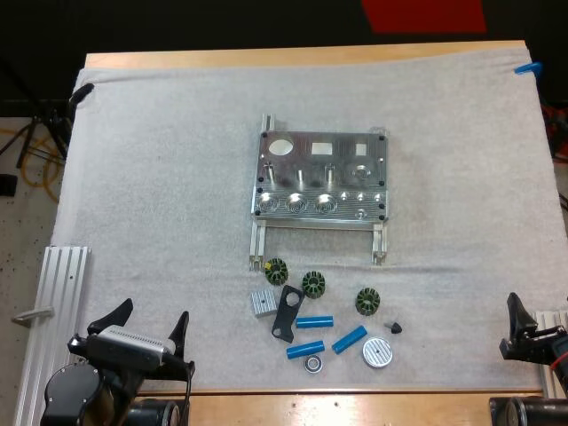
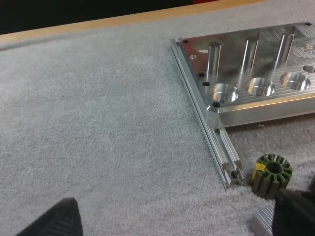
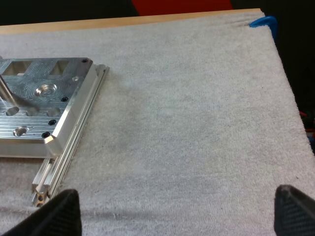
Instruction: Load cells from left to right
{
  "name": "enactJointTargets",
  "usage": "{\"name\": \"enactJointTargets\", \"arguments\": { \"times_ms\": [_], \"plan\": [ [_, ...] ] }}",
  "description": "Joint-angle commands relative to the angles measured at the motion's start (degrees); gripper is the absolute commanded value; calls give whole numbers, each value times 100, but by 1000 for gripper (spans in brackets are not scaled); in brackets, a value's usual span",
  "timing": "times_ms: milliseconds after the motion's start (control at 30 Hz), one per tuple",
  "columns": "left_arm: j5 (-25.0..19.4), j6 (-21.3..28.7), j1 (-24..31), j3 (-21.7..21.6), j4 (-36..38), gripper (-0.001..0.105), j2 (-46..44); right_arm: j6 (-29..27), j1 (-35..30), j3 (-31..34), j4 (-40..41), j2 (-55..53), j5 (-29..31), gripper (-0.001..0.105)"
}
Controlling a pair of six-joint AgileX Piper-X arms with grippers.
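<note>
The metal fixture (image 1: 321,176) sits on its rails mid-mat, with three round pockets along its front left and upright posts behind them (image 2: 251,73). Three blue cylinders (image 1: 314,322) (image 1: 349,339) (image 1: 304,349) lie on the mat in front of it, among dark green toothed rings (image 1: 313,284) and a black bracket (image 1: 286,312). My left gripper (image 1: 148,321) is open at the mat's near left, short of the parts. My right gripper (image 1: 532,327) is open at the near right, facing the bare mat right of the fixture. Neither holds anything.
A ribbed aluminium block (image 1: 263,303), a round silver disc (image 1: 377,353), a small bearing (image 1: 312,363) and a black cone (image 1: 394,327) lie among the parts. An aluminium rail (image 1: 53,311) runs along the left table edge. Bare mat (image 3: 187,123) stretches right of the fixture.
</note>
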Motion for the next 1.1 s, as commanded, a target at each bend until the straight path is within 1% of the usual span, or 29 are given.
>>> {"name": "enactJointTargets", "arguments": {
  "times_ms": [0,100,200,267,367,500,567,600,667,700,767,800,867,900,967,1000,1067],
  "plan": [
    [-46,-51,-5,-40,-72,76,-793,21,-15,-33,-86,-236,6,77],
    [-33,-51,-5,-40,-72,76,-793,21,-15,-33,-86,-236,6,77],
    [116,-51,-5,-40,-97,76,-793,21,-15,-33,-86,-236,6,77],
    [244,167,-5,-40,-122,76,-793,51,-15,-33,-86,-236,6,77],
    [253,193,-5,-40,-143,76,-708,24,-15,-33,-126,-196,-10,77],
    [463,193,-35,-209,-149,76,-430,25,-15,-110,-126,-65,-117,77],
    [556,193,-204,-481,-149,76,-90,25,-15,-285,-126,120,-339,77],
    [554,205,-262,-535,-149,76,11,13,-15,-340,-126,178,-366,77],
    [553,365,-493,-872,-149,76,426,-22,-15,-572,-126,427,-484,77],
    [553,466,-564,-959,-149,76,542,-20,-15,-643,-108,508,-533,77],
    [553,686,-859,-1271,-149,76,980,-20,-15,-944,-71,841,-778,77],
    [553,711,-946,-1351,-149,76,1099,-20,-15,-995,-55,896,-858,77],
    [640,924,-1294,-1661,-72,76,1557,-67,-15,-1314,38,1232,-1218,77],
    [658,969,-1382,-1710,-34,76,1636,-67,-15,-1393,47,1308,-1278,77],
    [703,1108,-1709,-1965,112,76,2066,-65,-15,-1660,49,1566,-1665,77],
    [732,1179,-1800,-2049,159,76,2166,-65,-15,-1732,49,1610,-1764,77],
    [833,1348,-2152,-2250,271,76,2481,-65,62,-1982,49,1834,-2016,77]
  ]
}}
